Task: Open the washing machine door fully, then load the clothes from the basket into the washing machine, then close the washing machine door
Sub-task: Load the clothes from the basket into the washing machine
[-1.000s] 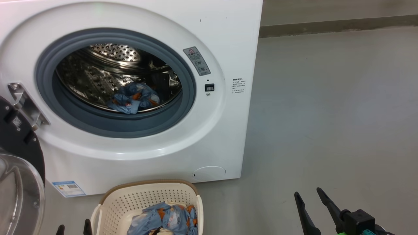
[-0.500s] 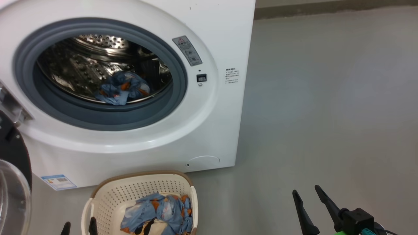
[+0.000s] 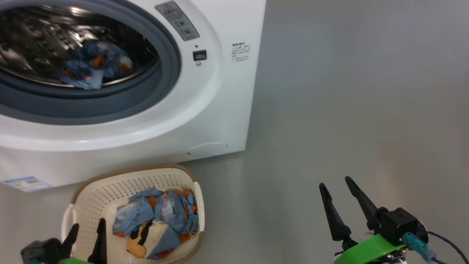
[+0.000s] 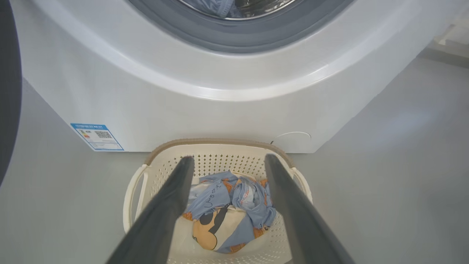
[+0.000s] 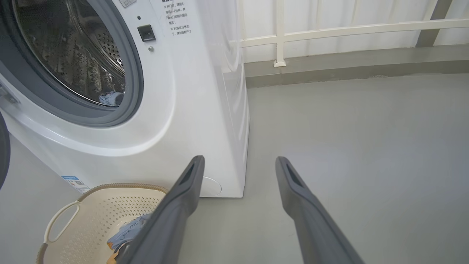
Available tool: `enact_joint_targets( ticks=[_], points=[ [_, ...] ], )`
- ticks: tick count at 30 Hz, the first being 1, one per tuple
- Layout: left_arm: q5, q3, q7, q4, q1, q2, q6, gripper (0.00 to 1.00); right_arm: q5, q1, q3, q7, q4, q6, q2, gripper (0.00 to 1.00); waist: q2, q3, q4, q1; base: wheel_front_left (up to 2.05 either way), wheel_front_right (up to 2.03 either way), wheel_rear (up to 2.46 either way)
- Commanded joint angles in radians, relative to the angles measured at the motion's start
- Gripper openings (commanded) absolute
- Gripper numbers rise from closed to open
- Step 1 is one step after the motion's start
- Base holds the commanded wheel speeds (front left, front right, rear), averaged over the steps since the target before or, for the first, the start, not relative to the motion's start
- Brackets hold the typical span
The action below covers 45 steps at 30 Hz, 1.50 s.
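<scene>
next: clothes (image 4: 234, 198) in basket (image 4: 220, 143) | bearing: dead ahead of left pincer (image 4: 229, 158) — wide, empty | right pincer (image 3: 335, 182): wide, empty, well apart over floor (image 3: 366, 110) | nearer arm: left

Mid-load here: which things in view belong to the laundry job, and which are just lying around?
Job: washing machine, its open door, basket, clothes in it, another bundle in the drum, left gripper with fingers open, pointing at the basket.

Just around: blue label, round cap, warning sticker, white railing.
</scene>
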Motion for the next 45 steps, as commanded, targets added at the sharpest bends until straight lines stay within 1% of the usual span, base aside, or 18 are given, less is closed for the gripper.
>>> enact_joint_targets(
  ticks=[1,5,11,15,20,23,26,31,39,45],
  points=[
    [-0.014,0.030,0.008,0.001,-0.042,0.034,0.000,1.00,0.013,-0.033,0.034,-0.005,-0.028,0.006,-0.005,1.00,-0.0001,0.089,-0.063,0.0000,0.00,0.00,0.00],
    [-0.046,0.005,0.045,0.084,-0.107,0.069,-0.002,1.00,0.019,-0.060,0.042,-0.005,-0.041,0.006,-0.005,1.00,-0.0001,0.150,-0.090,0.0000,0.00,0.00,0.00],
    [-0.141,-0.071,0.081,0.192,-0.197,0.128,-0.002,1.00,0.025,-0.099,0.062,-0.005,-0.060,0.006,-0.005,1.00,-0.0001,0.233,-0.130,0.0000,0.00,0.00,0.00],
    [-0.225,-0.136,0.086,0.246,-0.248,0.170,-0.002,1.00,0.028,-0.118,0.068,-0.005,-0.075,0.006,-0.005,1.00,-0.0001,0.286,-0.150,0.0000,0.00,0.00,0.00],
    [-0.306,-0.240,0.078,0.321,-0.320,0.237,-0.003,1.00,0.031,-0.134,0.074,-0.005,-0.088,0.006,-0.005,1.00,-0.0001,0.352,-0.161,0.0000,0.00,0.00,0.00],
    [-0.352,-0.285,0.074,0.334,-0.349,0.254,-0.003,1.00,0.033,-0.141,0.076,-0.005,-0.094,0.006,-0.005,1.00,-0.0001,0.379,-0.163,0.0000,0.00,0.00,0.00],
    [-0.417,-0.343,0.069,0.364,-0.389,0.286,-0.003,1.00,0.035,-0.154,0.082,-0.005,-0.102,0.006,-0.005,1.00,-0.0001,0.418,-0.167,0.0000,0.00,0.00,0.00],
    [-0.492,-0.420,0.064,0.423,-0.457,0.336,-0.003,1.00,0.035,-0.176,0.097,-0.005,-0.124,0.006,-0.005,1.00,-0.0001,0.493,-0.183,0.0000,0.00,0.00,0.00],
    [-0.577,-0.501,0.039,0.508,-0.571,0.384,-0.003,1.00,0.039,-0.187,0.099,-0.005,-0.157,0.006,-0.005,1.00,-0.0001,0.610,-0.193,0.0000,0.00,0.00,0.00],
    [-0.622,-0.564,0.021,0.550,-0.632,0.400,-0.003,1.00,0.034,-0.188,0.101,-0.005,-0.175,0.006,-0.005,1.00,-0.0001,0.667,-0.195,0.0000,0.00,0.00,0.00]
  ],
)
